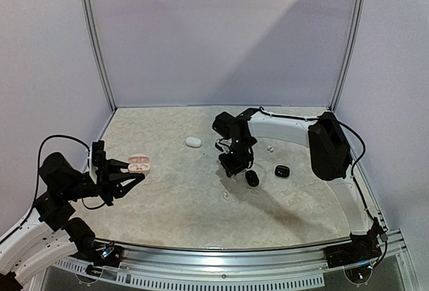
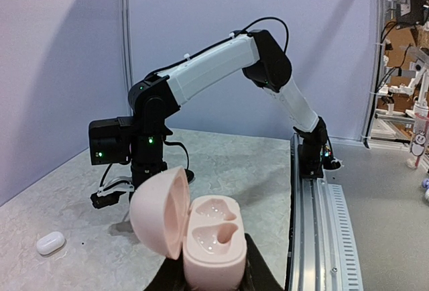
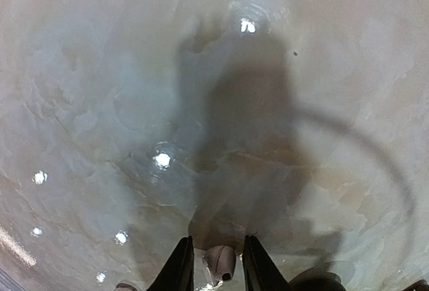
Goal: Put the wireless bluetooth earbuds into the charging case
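Earbud (image 3: 220,262): pale, between right gripper's jaws on table (image 3: 100,103); long axis runs along the jaws, dark-tipped stem toward wrist. Charging case (image 2: 211,241): pink, lid open leftward, wells facing up, clamped in left gripper (image 2: 213,275).

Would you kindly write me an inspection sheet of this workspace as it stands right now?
Surface: pale marbled tabletop, glossy, glare spots.
Job's things: pink charging case open, both wells empty; pale earbud on the table; tiny white earbud, likely, lying loose.
Clutter: closed white case; black case; second black case, seemingly open.
Grippers: left pincer shut on the pink charging case; right pincer straddles the pale earbud, grip unclear.
Cables: black cable looping over the left arm; second cable along the right arm.
Surroundings: plain walls; shelving outside the cell.
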`<action>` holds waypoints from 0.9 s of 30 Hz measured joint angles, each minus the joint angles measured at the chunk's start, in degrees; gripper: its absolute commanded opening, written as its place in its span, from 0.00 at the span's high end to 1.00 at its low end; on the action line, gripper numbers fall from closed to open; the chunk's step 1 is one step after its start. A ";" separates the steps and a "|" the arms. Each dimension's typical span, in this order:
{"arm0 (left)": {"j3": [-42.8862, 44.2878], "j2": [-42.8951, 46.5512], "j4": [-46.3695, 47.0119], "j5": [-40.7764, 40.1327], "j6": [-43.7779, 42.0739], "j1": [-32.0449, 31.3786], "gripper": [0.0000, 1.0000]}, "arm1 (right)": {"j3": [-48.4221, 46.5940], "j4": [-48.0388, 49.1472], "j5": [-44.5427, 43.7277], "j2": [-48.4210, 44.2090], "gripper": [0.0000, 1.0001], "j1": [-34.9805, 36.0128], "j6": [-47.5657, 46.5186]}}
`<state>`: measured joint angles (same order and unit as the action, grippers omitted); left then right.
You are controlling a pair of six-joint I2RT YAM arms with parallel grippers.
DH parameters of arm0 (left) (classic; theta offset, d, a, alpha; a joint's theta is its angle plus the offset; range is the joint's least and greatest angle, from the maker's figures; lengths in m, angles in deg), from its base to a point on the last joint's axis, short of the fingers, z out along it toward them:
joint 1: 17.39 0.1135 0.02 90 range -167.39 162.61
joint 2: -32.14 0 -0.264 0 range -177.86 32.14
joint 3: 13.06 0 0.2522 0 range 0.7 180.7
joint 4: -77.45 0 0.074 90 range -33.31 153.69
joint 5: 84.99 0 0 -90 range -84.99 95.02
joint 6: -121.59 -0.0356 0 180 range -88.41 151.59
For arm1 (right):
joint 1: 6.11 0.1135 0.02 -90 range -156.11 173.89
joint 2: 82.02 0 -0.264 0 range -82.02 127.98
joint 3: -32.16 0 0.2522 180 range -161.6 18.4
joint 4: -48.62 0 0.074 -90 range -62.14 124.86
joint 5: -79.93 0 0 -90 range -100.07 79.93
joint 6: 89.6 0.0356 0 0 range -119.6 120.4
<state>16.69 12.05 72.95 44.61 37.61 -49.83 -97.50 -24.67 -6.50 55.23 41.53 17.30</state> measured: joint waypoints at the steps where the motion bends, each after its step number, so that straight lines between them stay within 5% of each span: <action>1: -0.02 0.00 0.00 0.00 0.00 0.00 1.00 | 0.00 0.00 0.07 0.00 0.73 0.00 0.07; 27: 1.73 0.28 -1.53 -1.60 -3.45 0.00 1.00 | 0.02 1.36 2.25 -2.27 0.94 0.13 2.16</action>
<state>18.42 12.33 71.42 43.01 34.16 -49.83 -97.48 -23.31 -4.25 52.95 41.66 19.47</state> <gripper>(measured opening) 0.201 0.139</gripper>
